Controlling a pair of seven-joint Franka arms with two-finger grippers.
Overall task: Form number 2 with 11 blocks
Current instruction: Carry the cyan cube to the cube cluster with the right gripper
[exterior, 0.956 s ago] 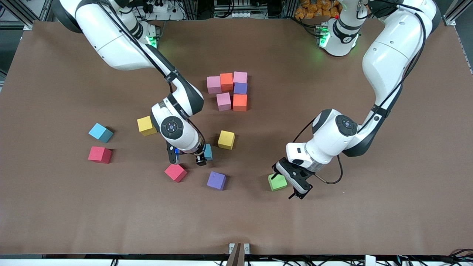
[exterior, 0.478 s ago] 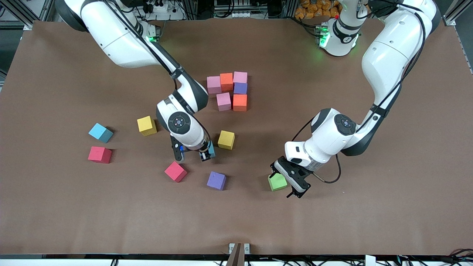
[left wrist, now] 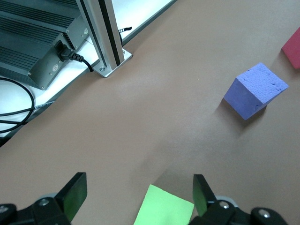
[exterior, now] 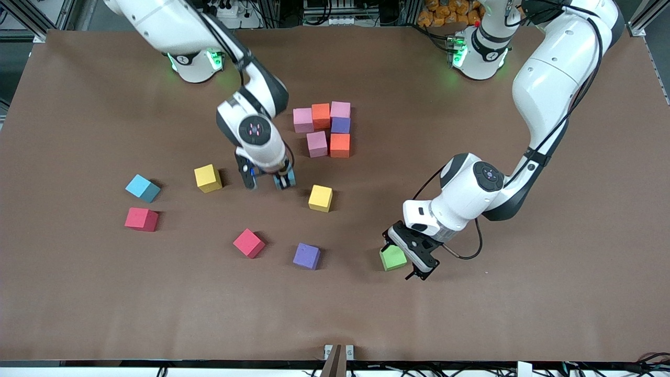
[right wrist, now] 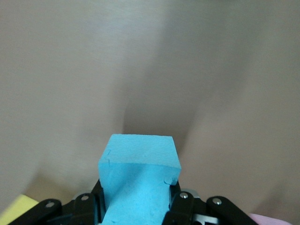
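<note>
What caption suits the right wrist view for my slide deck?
Right claw shut on a light blue block, carried above the brown table.

right gripper (exterior: 268,183) carried light blue block (right wrist: 138,180) toward cluster

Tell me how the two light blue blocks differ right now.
One light blue block is clamped in the right gripper, which is shut on it; the other light blue block lies loose on the table, untouched. The held one is beside the yellow blocks; the loose one sits toward the right arm's end, beside a red block. The held one is mostly hidden by fingers from the front; the loose one shows fully. Both share colour, shape and size.
</note>
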